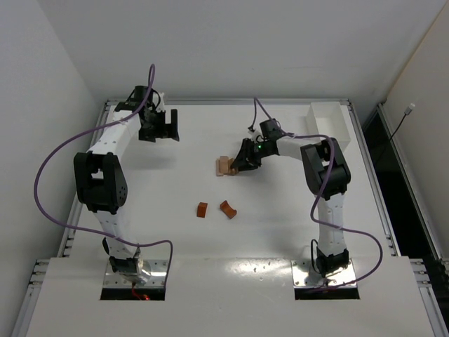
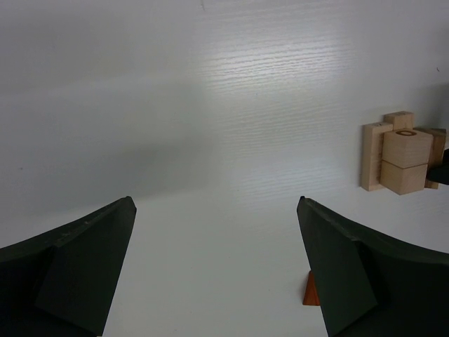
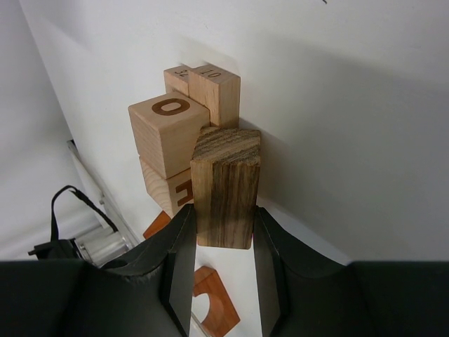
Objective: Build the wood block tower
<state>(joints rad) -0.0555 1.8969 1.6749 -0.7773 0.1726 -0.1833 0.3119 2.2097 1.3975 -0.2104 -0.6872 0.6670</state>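
A small stack of pale tan blocks [image 1: 223, 166] stands mid-table. In the right wrist view it is a cube marked "O" [image 3: 167, 130] on another cube, with taller pale blocks [image 3: 210, 86] behind. My right gripper [image 1: 238, 165] is shut on a darker grained wood bar [image 3: 224, 184] and holds it upright against the stack's side, the gripper [image 3: 223, 210] gripping its lower end. Two reddish-brown blocks [image 1: 202, 209] [image 1: 227, 208] lie nearer the arms; one is an arch [image 3: 214, 303]. My left gripper [image 1: 160, 128] is open and empty at the far left, also seen from its own wrist [image 2: 216, 203].
A white rectangular tray [image 1: 326, 119] stands at the back right corner. The left wrist view shows the pale stack [image 2: 401, 151] off to the right and a reddish block [image 2: 309, 289] beside the right finger. Metal rails edge the table.
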